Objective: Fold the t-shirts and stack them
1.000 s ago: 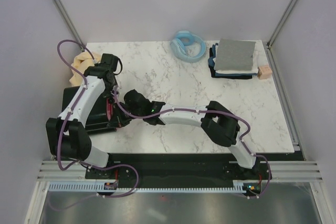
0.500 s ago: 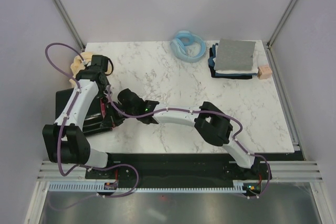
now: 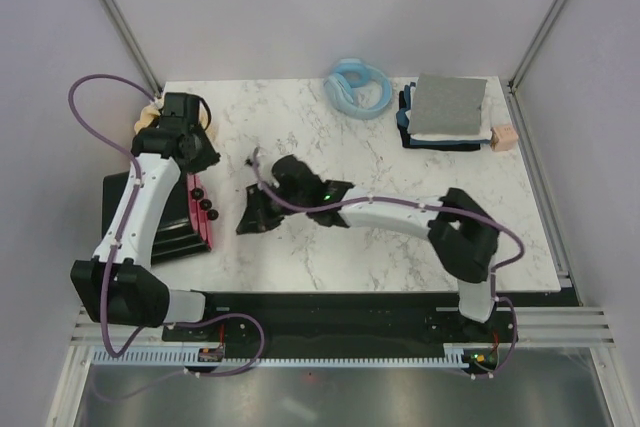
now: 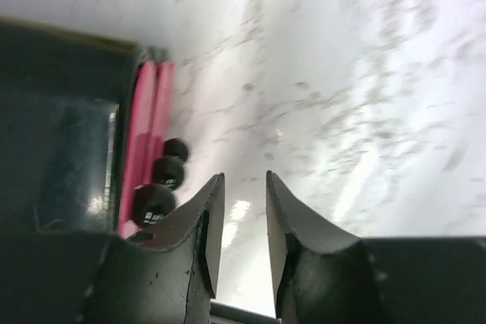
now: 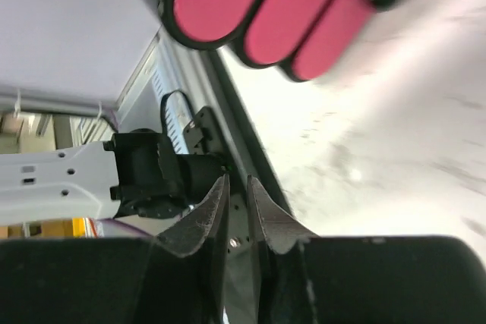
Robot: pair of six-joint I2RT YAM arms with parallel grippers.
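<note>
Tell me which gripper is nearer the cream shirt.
Left. The left gripper hangs beside the cream shirt at the far-left corner; the right gripper is well away, near the black box.

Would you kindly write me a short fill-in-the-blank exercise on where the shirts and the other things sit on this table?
1. The top shirt of the folded stack is ___.
2. In the top view, the light blue ring lies just ___ of that stack.
3. The crumpled cream t-shirt sits at the far-left corner of the table, next to the jaws of the ___ arm.
4. The ___ arm stretches across the table toward the black box.

Missing words: grey; left; left; right.
</note>
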